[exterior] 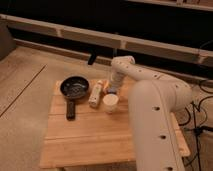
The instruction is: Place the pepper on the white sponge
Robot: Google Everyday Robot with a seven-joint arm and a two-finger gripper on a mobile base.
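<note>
pepper (pixel 105 86): small red roundish blob on the counter (pixel 90 140), just beside the yellowish end of the white sponge (pixel 94 95), on the side facing the arm; partly masked by the wrist, so its exact outline is hard to read. I'd expect it to be light, with a smooth rounded skin, so it's likely to roll or squirt out of a shallow pinch. Best hold looks like across the widest part of the body, fingers low and square to it, modest force, not on any stem end. The sponge is a long narrow block, probably soft and springy with a small flat top, so set the pepper down mid-length and let go gently or it rolls off. gripper (pixel 110 90) hangs pointing down right over the pepper's spot, between the sponge and the white cup (pixel 110 103); fingers read as spread apart, nothing visibly clamped between them, contact with the pepper not confirmable. The cup sits close on the near side, so there's a bump risk on the lift. black pan (pixel 74 87) is beyond the sponge, clear of the path
</note>
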